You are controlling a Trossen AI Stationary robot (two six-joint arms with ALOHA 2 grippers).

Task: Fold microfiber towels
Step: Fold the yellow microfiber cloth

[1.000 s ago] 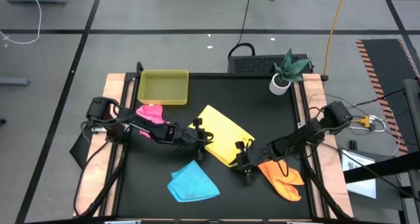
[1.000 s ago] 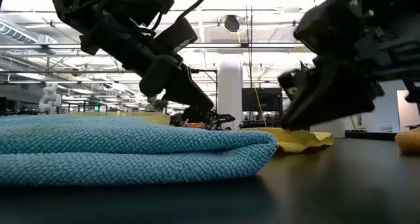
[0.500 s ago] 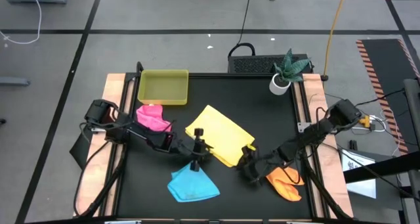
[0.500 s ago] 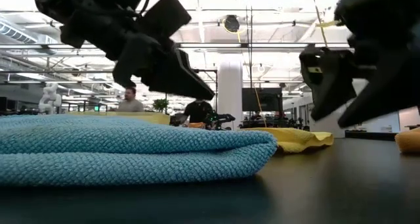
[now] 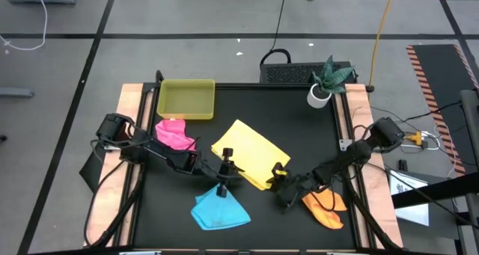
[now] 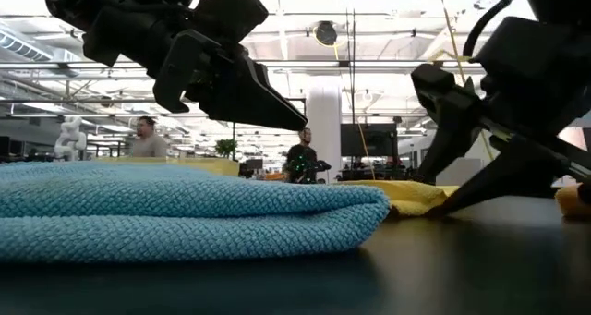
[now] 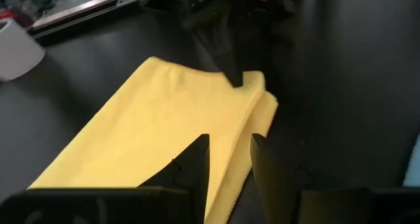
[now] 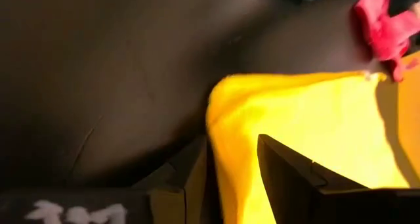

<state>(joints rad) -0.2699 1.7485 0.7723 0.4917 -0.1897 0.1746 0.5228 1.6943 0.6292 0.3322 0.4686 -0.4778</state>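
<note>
The yellow towel lies folded in the middle of the black table. My left gripper hovers open at its near left edge, just beyond the blue towel. My right gripper is open at the yellow towel's near right corner, one finger on each side of the folded edge. A crumpled pink towel lies under the left arm. The orange towel lies under the right arm. My right gripper comes at the yellow towel's near right corner slanting down from the table's right. Its open fingers stand on either side of the folded edge. Whether they touch the cloth I cannot tell.
A yellow-green tray stands at the far left, and a small potted plant at the far right corner. In the low view the blue towel fills the foreground. People stand far back in the room.
My left gripper has drawn away from the yellow towel's left corner toward the near edge, and now hangs by the blue towel's far tip. My right gripper has rolled about its own line and opened at the yellow towel's near right corner.
</note>
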